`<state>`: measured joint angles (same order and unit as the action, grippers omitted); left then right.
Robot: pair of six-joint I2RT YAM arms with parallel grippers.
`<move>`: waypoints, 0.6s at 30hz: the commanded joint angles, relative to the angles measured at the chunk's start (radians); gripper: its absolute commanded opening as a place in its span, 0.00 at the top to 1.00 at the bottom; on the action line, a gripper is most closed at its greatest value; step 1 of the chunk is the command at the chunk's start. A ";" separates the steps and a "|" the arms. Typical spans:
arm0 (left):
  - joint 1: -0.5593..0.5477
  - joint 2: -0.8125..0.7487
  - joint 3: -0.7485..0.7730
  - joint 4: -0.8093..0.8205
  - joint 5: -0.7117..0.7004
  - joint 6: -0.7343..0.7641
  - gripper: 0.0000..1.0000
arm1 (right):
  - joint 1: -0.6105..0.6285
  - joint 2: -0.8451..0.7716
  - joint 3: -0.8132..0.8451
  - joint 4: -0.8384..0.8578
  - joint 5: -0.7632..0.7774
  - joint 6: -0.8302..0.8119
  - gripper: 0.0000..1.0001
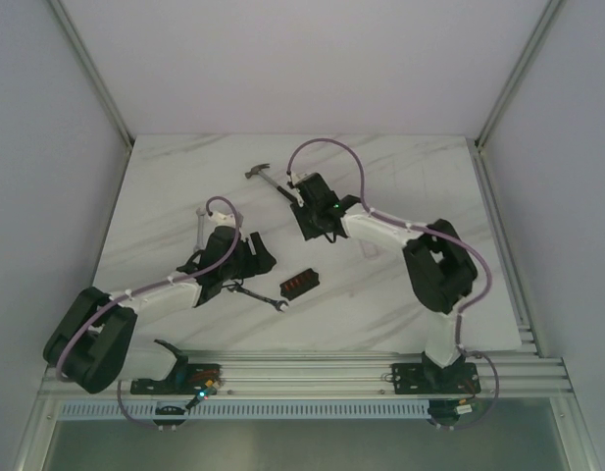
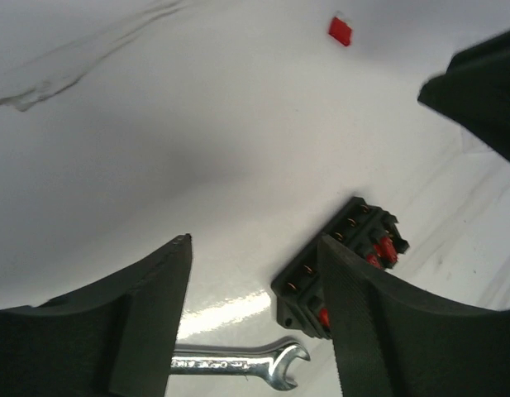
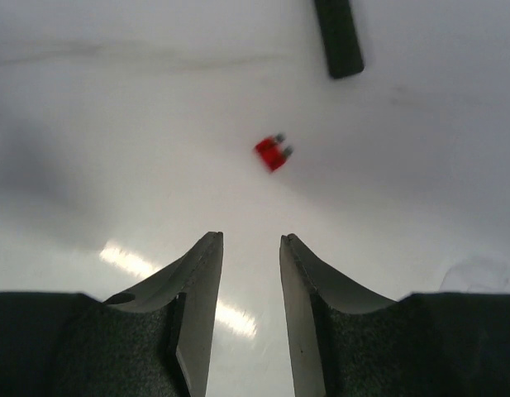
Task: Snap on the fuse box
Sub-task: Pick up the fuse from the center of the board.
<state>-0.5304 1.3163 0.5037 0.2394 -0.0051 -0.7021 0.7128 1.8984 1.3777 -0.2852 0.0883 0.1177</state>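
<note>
The fuse box [image 1: 300, 284], a small black box with red fuses in its top, lies flat on the white table between the two arms. In the left wrist view the fuse box [image 2: 347, 240] sits just beyond the right fingertip, partly hidden behind it and outside the jaws. My left gripper [image 2: 255, 241] is open wide and holds nothing. My right gripper [image 3: 251, 237] hovers over bare table with its jaws a little apart and empty; a loose red fuse [image 3: 273, 153] lies ahead of it. From above, the right gripper [image 1: 311, 228] is well behind the box.
A silver wrench [image 2: 238, 361] lies by the box's near end, seen from above as the wrench [image 1: 264, 297]. A hammer [image 1: 268, 178] lies at the back; its black handle [image 3: 338, 37] shows ahead of the right gripper. The loose fuse [image 2: 340, 31] also shows far off.
</note>
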 commanded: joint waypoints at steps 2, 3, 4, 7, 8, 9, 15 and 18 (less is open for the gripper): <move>0.027 0.066 0.046 0.019 0.023 0.013 0.19 | -0.010 0.153 0.130 0.131 0.081 -0.030 0.59; 0.029 0.074 0.050 0.021 0.029 0.012 0.18 | -0.010 0.178 0.153 0.131 0.089 -0.029 0.59; 0.031 0.082 0.051 0.025 0.034 0.010 0.16 | -0.010 0.205 0.171 0.134 0.097 -0.026 0.59; 0.035 0.087 0.053 0.031 0.042 0.010 0.10 | -0.010 0.244 0.200 0.142 0.113 -0.022 0.60; 0.036 0.085 0.052 0.032 0.043 0.012 0.08 | -0.010 0.252 0.204 0.143 0.122 -0.022 0.60; 0.037 0.084 0.051 0.032 0.043 0.014 0.06 | -0.010 0.260 0.206 0.143 0.130 -0.024 0.60; 0.038 0.081 0.052 0.031 0.045 0.016 0.01 | -0.009 0.277 0.187 0.111 0.144 -0.024 0.62; 0.038 0.082 0.056 0.032 0.049 0.014 0.01 | -0.008 0.269 0.159 0.108 0.133 -0.021 0.63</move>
<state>-0.4973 1.3960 0.5320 0.2462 0.0269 -0.7013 0.7002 2.1502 1.5494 -0.1745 0.1989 0.0998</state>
